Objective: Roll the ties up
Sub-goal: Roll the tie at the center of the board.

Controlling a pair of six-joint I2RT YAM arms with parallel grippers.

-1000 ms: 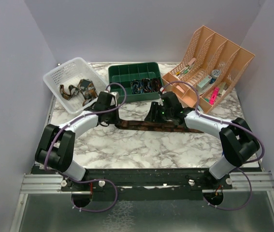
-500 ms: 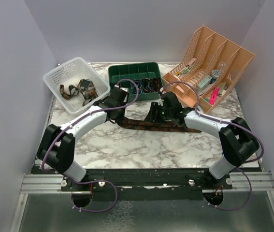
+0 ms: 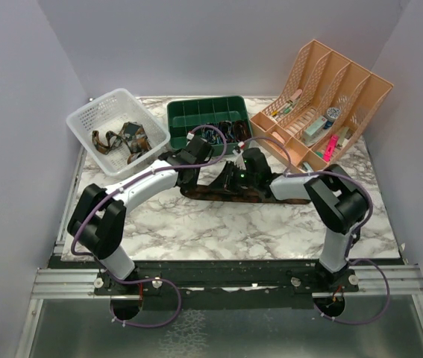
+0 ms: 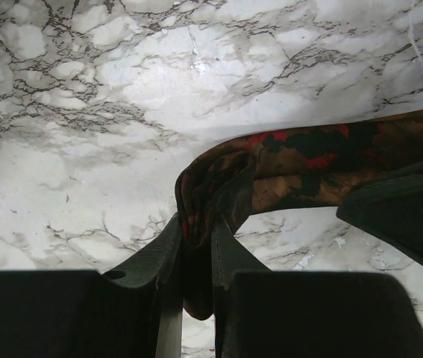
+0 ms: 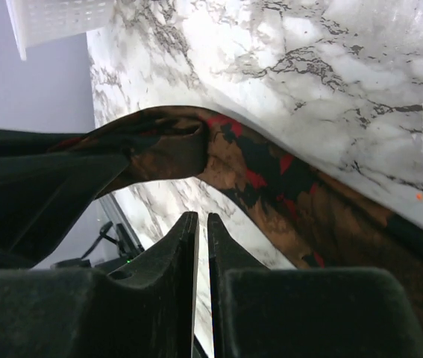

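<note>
The tie (image 4: 301, 156) is soft, dull woven cloth, dark brown blotched with red-orange. It is a long narrow band lying crosswise over the middle of the glossy white, grey-veined marble surface (image 3: 218, 224). Its left end is doubled over into a plump fold, and the left claw (image 4: 195, 227) is clenched on that fold, cloth bulging between the black fingers. The right claw (image 5: 202, 220) is closed to a thin slit with nothing in it. Its tips sit just by the curling band, though whether they touch the cloth is hard to tell. At the far left corner a white lattice plastic basket (image 3: 92, 115) holds loose ties (image 3: 121, 138). Beside it a green compartment tray (image 3: 177, 119) holds rolled ties (image 3: 222, 133).
</note>
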